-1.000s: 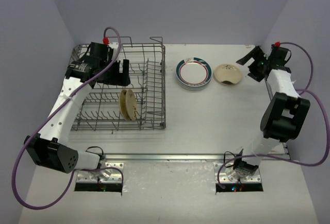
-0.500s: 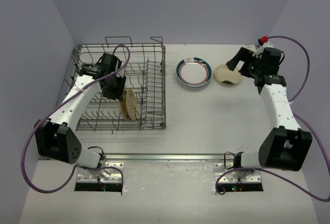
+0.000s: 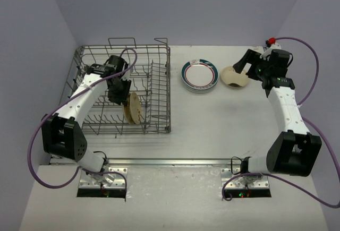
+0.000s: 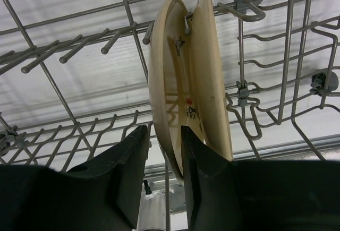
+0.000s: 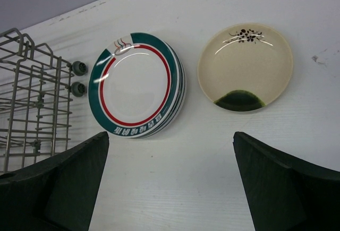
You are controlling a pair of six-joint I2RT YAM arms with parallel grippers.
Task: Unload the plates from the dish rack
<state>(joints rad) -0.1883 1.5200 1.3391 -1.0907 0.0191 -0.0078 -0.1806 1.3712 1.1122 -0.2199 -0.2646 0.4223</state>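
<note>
Left gripper (image 4: pixel 163 134) is pinching the rim of one tan plate (image 4: pixel 167 82), jaws narrowed right down onto it. It's standing on edge beside a second tan plate (image 4: pixel 212 82) toward the dish rack's (image 3: pixel 159 130) 5 o'clock corner. Seen from above, its long axis is running 12 to 6, with faces pointing 3 and 9. Right gripper (image 5: pixel 170 140) is hanging wide open and holding nothing, over the table (image 3: pixel 212 130) at 2 o'clock.

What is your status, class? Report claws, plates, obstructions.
Left claw straddles tan plate rim in dish rack, grip unconfirmed. Right claw open, empty, near banded plate stack. Second tan plate close alongside.
</note>
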